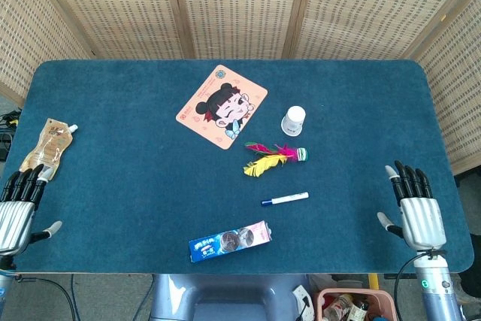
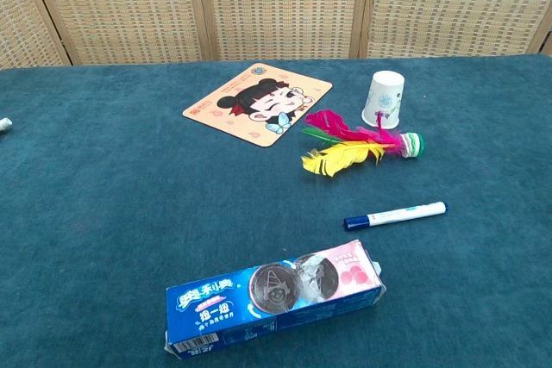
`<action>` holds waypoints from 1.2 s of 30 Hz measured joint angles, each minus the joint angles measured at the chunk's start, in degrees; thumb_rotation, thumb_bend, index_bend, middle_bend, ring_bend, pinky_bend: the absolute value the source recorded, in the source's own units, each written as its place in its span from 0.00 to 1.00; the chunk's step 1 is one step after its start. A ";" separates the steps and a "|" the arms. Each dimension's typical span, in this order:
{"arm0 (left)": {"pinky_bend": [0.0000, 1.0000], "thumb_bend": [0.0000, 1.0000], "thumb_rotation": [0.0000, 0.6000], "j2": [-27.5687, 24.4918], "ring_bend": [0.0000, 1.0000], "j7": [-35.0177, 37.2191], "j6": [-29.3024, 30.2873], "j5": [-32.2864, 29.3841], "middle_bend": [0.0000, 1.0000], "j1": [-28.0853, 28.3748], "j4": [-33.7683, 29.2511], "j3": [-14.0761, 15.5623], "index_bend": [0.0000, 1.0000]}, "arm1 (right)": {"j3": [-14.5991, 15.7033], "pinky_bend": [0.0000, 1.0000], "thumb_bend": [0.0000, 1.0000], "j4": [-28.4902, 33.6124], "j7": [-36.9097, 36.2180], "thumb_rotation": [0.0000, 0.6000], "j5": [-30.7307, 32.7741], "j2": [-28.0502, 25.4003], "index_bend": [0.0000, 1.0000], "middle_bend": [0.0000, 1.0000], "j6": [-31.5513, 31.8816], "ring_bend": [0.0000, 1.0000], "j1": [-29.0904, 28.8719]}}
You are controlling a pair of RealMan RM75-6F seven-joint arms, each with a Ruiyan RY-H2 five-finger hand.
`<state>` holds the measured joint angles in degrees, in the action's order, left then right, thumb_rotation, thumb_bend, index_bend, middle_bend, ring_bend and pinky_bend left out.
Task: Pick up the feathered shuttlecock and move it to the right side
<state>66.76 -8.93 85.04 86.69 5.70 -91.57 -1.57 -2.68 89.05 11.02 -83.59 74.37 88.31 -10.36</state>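
Observation:
The feathered shuttlecock (image 1: 273,157) (image 2: 358,147) lies on its side near the middle of the blue table, pink, yellow and green feathers pointing left, green-and-white base to the right. My right hand (image 1: 412,203) hovers over the table's near right edge, open, fingers straight and apart, far from the shuttlecock. At the near left edge my left hand (image 1: 19,208) hovers open too, holding nothing. Neither hand shows in the chest view.
A white paper cup (image 1: 294,120) (image 2: 384,99) stands just behind the shuttlecock. A marker pen (image 1: 285,199) (image 2: 396,215) lies in front of it, a cookie box (image 1: 229,240) (image 2: 272,297) nearer still. A cartoon mat (image 1: 222,105) sits behind, a snack pouch (image 1: 48,145) far left.

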 measured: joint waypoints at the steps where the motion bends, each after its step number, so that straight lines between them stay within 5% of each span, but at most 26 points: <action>1: 0.00 0.15 1.00 0.00 0.00 -0.06 0.02 0.01 0.00 -0.01 -0.03 0.01 0.00 | -0.10 0.00 0.20 -0.18 0.10 1.00 -0.20 0.14 0.00 0.00 0.16 0.00 0.08; 20: 0.00 0.15 1.00 -0.04 0.00 -0.56 0.78 1.07 0.00 -0.27 -0.67 0.33 0.00 | -2.25 0.00 0.20 0.51 2.12 1.00 -0.92 1.71 0.06 0.00 -2.52 0.00 -1.14; 28: 0.00 0.15 1.00 -0.20 0.00 0.60 0.72 0.44 0.00 -0.26 -0.42 -0.05 0.00 | -8.45 0.00 0.20 4.95 9.44 1.00 1.33 4.02 0.19 0.00 -7.98 0.00 -8.39; 36: 0.00 0.15 1.00 -0.62 0.00 2.70 0.41 0.04 0.00 -0.16 0.31 -0.34 0.00 | -15.33 0.00 0.20 7.93 24.65 1.00 13.23 11.59 0.25 0.00 -16.49 0.00 -19.17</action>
<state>66.13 -6.23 85.45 86.73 5.54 -91.26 -1.90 -18.01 96.98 35.67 -70.36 85.96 71.82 -29.53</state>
